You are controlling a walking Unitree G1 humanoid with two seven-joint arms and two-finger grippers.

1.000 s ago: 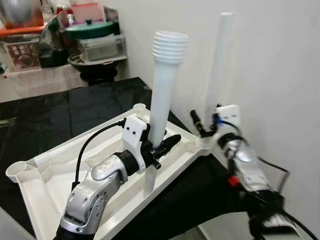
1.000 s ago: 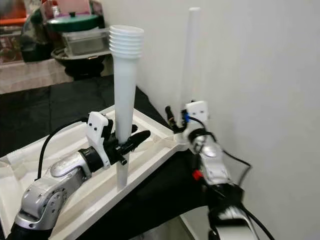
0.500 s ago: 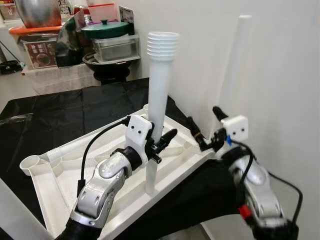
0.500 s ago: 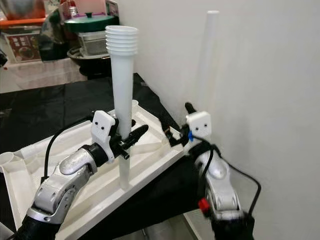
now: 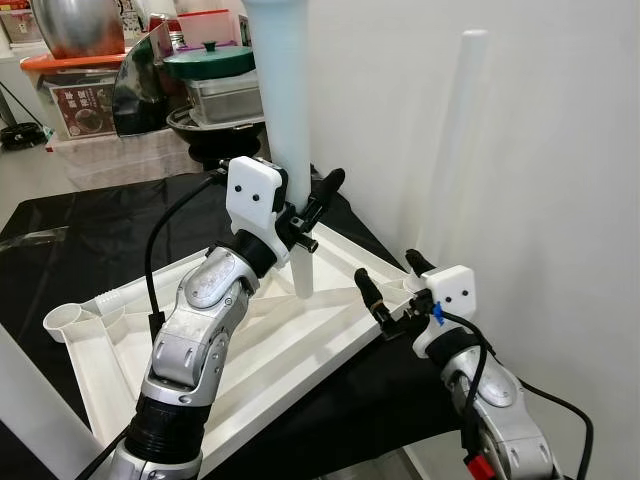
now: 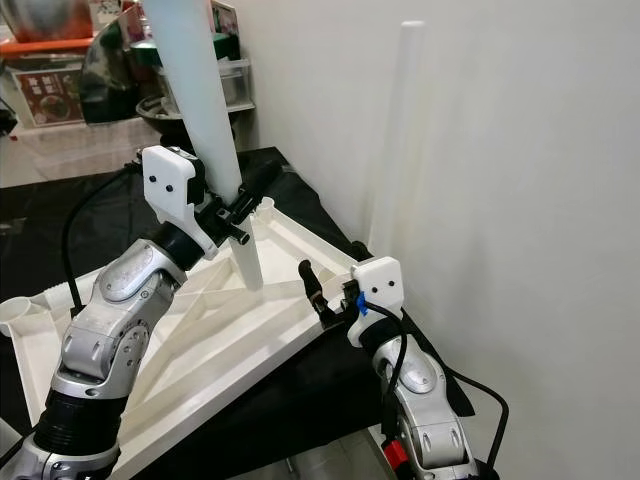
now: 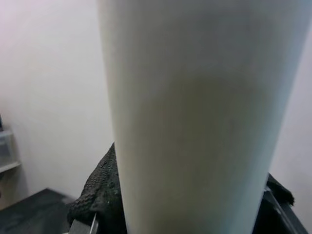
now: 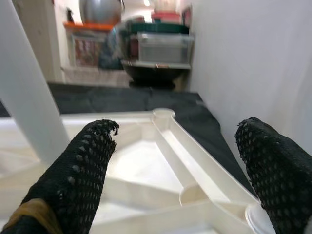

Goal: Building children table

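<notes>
The white children's tabletop [image 5: 330, 340] lies upside down on a black-covered table, ribs and corner sockets facing up. My left gripper [image 5: 305, 215] is shut on a white table leg [image 5: 285, 130], held upright with its lower end [image 5: 303, 285] hanging just above the middle of the tabletop. This leg shows close up in the left wrist view [image 7: 195, 122]. My right gripper [image 5: 392, 278] is open, low beside the tabletop's right corner, with nothing between its fingers [image 8: 78, 165]. A second white leg [image 5: 455, 130] stands upright by the wall behind it, its foot hidden.
A third leg [image 5: 115, 298] lies at the tabletop's left edge near a corner socket [image 5: 62, 322]. A white wall [image 5: 560, 150] runs close along the right. Pots and plastic boxes [image 5: 215, 75] crowd a shelf at the back. The black cloth [image 5: 100, 230] extends to the left.
My left gripper has raised the leg, so its lower end has come up off the tabletop and its ribbed top has left the picture. The right gripper has dropped back from the standing leg.
</notes>
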